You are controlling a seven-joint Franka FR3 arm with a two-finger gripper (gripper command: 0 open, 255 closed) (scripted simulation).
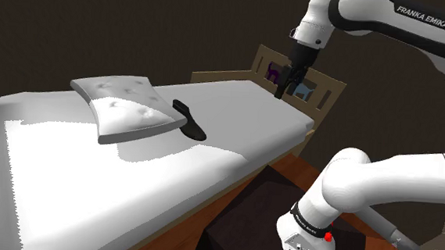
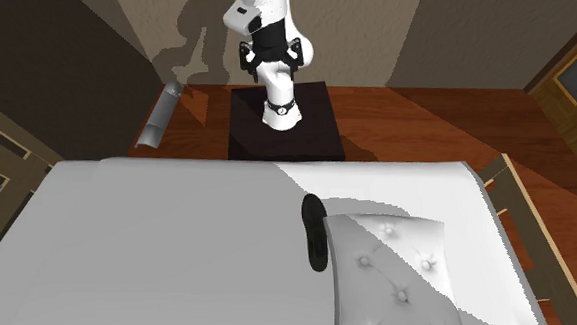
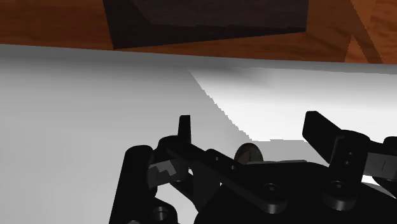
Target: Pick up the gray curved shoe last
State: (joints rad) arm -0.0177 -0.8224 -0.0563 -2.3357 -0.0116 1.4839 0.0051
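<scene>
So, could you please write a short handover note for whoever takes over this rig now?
Gripper: jaws apart, empty, hanging over the far end of the bed in the shoulder view, away from the target.
Dark curved shoe last: lying on the bed, right beside the edge of the pillow.
Done: nothing grasped yet.
Left: move over the last, descend, close, lift.

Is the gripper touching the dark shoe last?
Apart. In the shoulder view the gripper hangs by the wooden bed end, with bare mattress between it and the shoe last beside the pillow.
</scene>
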